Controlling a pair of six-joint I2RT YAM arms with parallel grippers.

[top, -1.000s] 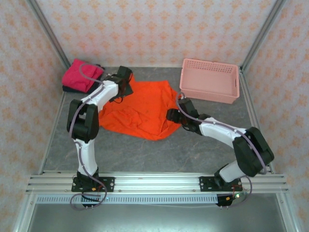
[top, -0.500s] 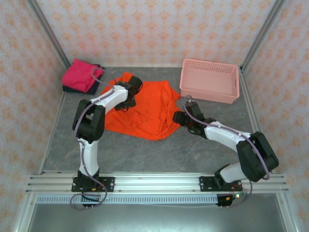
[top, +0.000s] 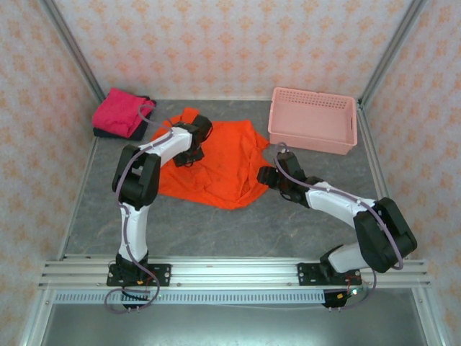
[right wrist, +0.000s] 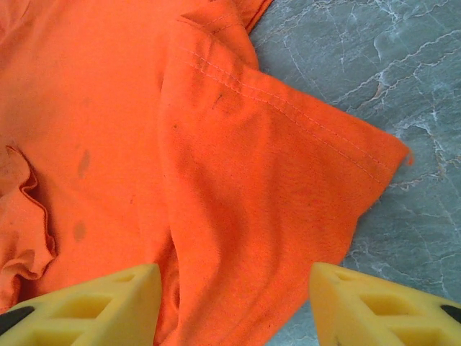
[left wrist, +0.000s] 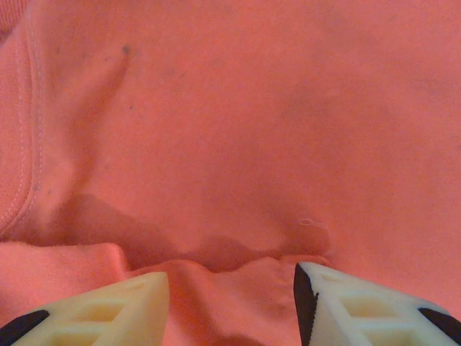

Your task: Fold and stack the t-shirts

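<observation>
One orange t-shirt [top: 223,162] has right jaws open over its sleeve [right wrist: 288,166], left jaws around a fold [left wrist: 230,288], grip unclear

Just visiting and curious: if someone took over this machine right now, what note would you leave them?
Left gripper: jaws either side of a bunched ridge of the orange t-shirt; grip unclear.
Right gripper: open over its sleeve.
Orange t-shirt lies crumpled on the table.
Done: pink t-shirt folded on the dark t-shirt, far left corner.
To do: fold the orange one, stack it.
</observation>
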